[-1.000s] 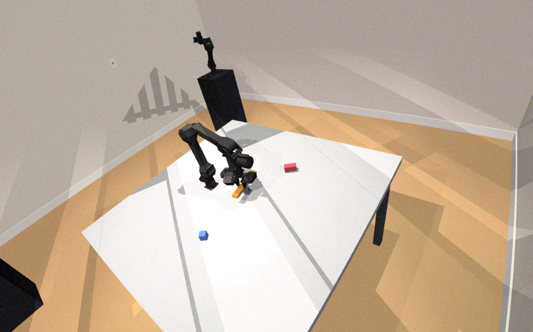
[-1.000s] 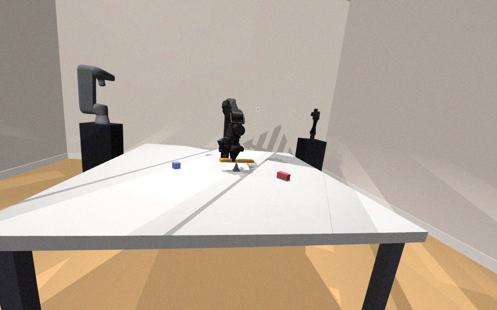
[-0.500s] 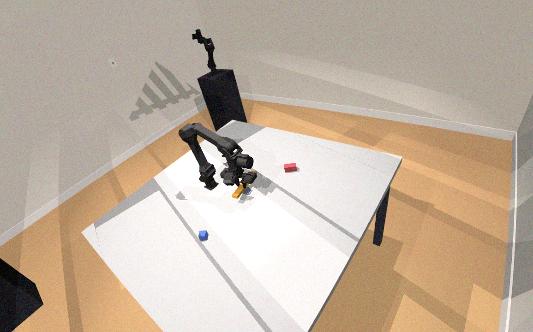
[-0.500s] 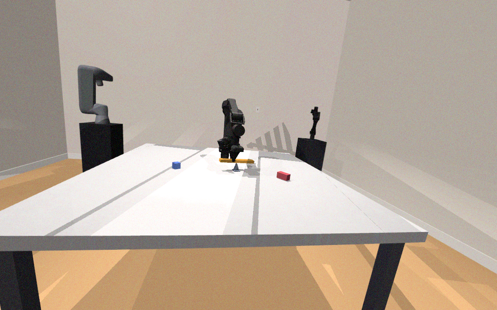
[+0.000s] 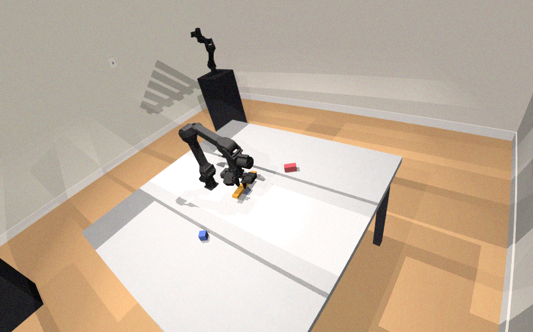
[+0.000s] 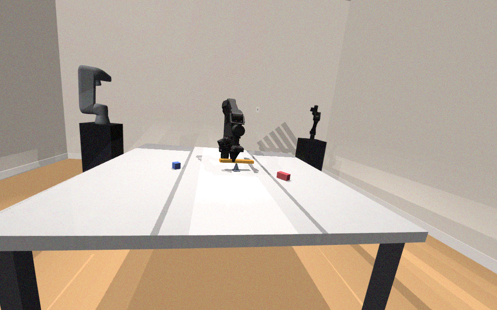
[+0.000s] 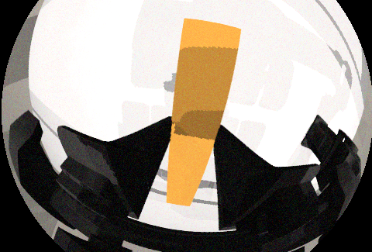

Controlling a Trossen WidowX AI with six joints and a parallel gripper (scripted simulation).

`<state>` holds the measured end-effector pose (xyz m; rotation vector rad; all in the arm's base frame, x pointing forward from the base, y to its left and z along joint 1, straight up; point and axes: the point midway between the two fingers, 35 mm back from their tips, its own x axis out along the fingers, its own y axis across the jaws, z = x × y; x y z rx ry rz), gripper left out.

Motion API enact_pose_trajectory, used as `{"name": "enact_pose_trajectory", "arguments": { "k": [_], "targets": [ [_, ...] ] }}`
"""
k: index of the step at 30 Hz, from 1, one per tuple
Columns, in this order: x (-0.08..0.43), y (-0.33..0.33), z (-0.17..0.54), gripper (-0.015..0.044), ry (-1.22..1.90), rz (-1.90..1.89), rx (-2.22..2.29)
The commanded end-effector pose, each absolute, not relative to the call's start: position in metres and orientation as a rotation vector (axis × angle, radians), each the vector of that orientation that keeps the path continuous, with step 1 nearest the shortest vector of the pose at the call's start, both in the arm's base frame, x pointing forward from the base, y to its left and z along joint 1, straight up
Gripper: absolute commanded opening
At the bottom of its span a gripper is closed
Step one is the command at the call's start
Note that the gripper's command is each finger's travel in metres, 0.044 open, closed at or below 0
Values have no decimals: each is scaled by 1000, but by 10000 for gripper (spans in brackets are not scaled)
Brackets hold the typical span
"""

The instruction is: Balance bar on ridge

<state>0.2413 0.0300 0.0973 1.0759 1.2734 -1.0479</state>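
Both fingers [image 5: 244, 185] [image 6: 234, 160] shut on the orange bar [image 5: 238, 192] [image 6: 245, 162] [image 7: 203, 81]; ridge contact hard to make out

Bar [image 5: 237, 193] [image 6: 246, 162] [image 7: 205, 77], long, flat: plain orange. Cube [image 5: 203, 235] [image 6: 176, 165], small: blue. Block [image 5: 290, 167] [image 6: 283, 175], rectangular: red. Ridge [image 5: 248, 191] [image 6: 236, 168], small, wedge-shaped: seemingly blue-grey. Tabletop [image 5: 284, 264] [image 6: 234, 208], flat: white.

The gripper [image 5: 242, 185] [image 6: 234, 159] [image 7: 194, 126] hides the middle of the orange bar [image 5: 238, 192] [image 6: 245, 162] in the top view, and the ridge [image 5: 249, 191] [image 6: 236, 168] there is partly covered too.
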Motion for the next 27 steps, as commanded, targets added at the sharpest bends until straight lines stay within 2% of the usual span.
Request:
{"name": "enact_pose_trajectory", "arguments": {
  "k": [1,27],
  "targets": [
    [242,31,97,0,1273,-1049,1083],
    [242,31,95,0,1273,-1049,1083]
  ]
}}
